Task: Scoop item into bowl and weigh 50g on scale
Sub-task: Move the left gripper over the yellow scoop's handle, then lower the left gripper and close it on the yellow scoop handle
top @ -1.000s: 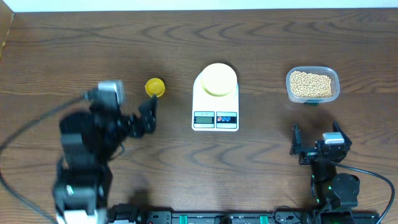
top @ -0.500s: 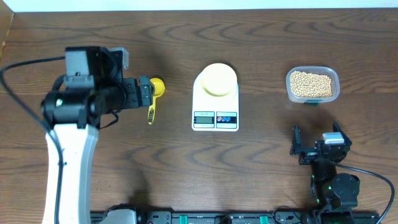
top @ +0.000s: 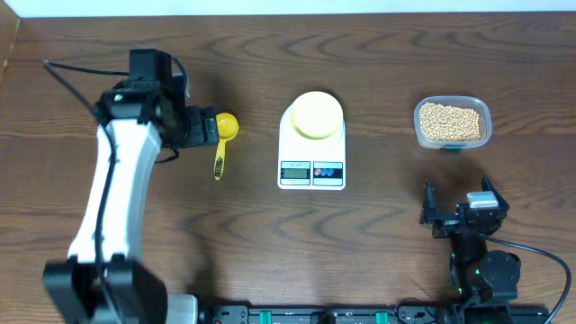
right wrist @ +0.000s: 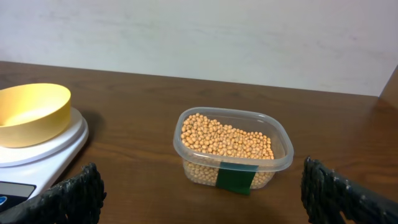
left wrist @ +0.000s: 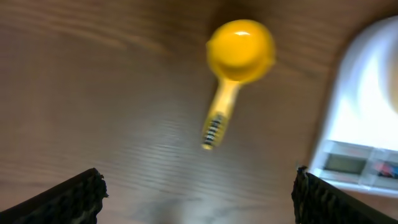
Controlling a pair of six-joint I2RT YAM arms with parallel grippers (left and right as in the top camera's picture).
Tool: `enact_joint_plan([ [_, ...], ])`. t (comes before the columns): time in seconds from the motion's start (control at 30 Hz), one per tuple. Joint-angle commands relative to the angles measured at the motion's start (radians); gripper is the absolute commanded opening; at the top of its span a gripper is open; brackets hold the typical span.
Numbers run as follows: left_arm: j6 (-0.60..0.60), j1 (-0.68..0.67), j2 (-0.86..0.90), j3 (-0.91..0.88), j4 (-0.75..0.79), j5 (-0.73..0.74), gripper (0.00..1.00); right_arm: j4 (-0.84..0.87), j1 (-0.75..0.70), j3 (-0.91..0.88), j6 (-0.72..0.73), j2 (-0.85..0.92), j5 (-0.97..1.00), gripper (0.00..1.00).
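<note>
The item, tan beans (top: 450, 121) (right wrist: 225, 138), fills a clear tub at the right. A pale yellow bowl (top: 315, 115) (right wrist: 28, 111) stands empty on the white scale (top: 288, 146) (right wrist: 43, 152) (left wrist: 367, 118) at mid-table. To the scale's left a bright yellow scoop (top: 222, 135) (left wrist: 239, 50) lies on the table, handle toward the front. My left gripper (top: 207, 128) (left wrist: 199, 199) hovers open just left of the scoop's head, holding nothing. Near the front right, my right gripper (top: 459, 196) (right wrist: 202, 199) stands open and empty, facing the tub.
The clear plastic tub (top: 486, 117) (right wrist: 280, 155) carries a green tape strip on its near side. Bare wooden table surrounds the scoop and lies between the scale and the tub. A black rail runs along the front edge.
My left arm has swung from the front left up toward the back, bringing its open gripper over to the scoop. Scoop, bowl, tub and right arm stay put.
</note>
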Motion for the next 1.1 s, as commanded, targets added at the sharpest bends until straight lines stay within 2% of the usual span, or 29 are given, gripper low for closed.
enact_joint_plan([
  [0.0,-0.09,0.014,0.087,0.011,0.011,-0.099,0.98,-0.003,0.0,-0.002,-0.012,-0.006,0.002,0.99],
  [0.17,-0.104,0.014,0.201,0.011,0.014,-0.072,0.98,-0.003,0.0,-0.002,-0.012,-0.006,0.002,0.99],
  [0.3,0.028,0.015,0.267,0.011,0.039,0.105,0.98,-0.003,0.0,-0.002,-0.012,-0.006,0.002,0.99],
  [0.37,0.056,0.015,0.293,0.011,0.057,0.148,0.98,-0.003,0.0,-0.002,-0.012,-0.006,0.003,0.99],
  [0.6,0.081,0.023,0.388,0.011,0.092,0.149,1.0,-0.003,0.0,-0.002,-0.012,-0.006,0.002,0.99],
  [0.73,0.096,0.023,0.428,0.011,0.097,0.179,0.86,-0.003,0.0,-0.002,-0.012,-0.006,0.002,0.99],
  [0.87,0.164,0.023,0.454,0.011,0.093,0.273,0.81,-0.003,0.0,-0.002,-0.012,-0.006,0.002,0.99],
  [0.97,0.168,0.023,0.462,0.011,0.093,0.271,0.7,-0.003,0.0,-0.002,-0.012,-0.006,0.003,0.99],
  [1.07,0.171,0.023,0.465,0.011,0.101,0.271,0.66,-0.003,0.0,-0.002,-0.012,-0.006,0.002,0.99],
])
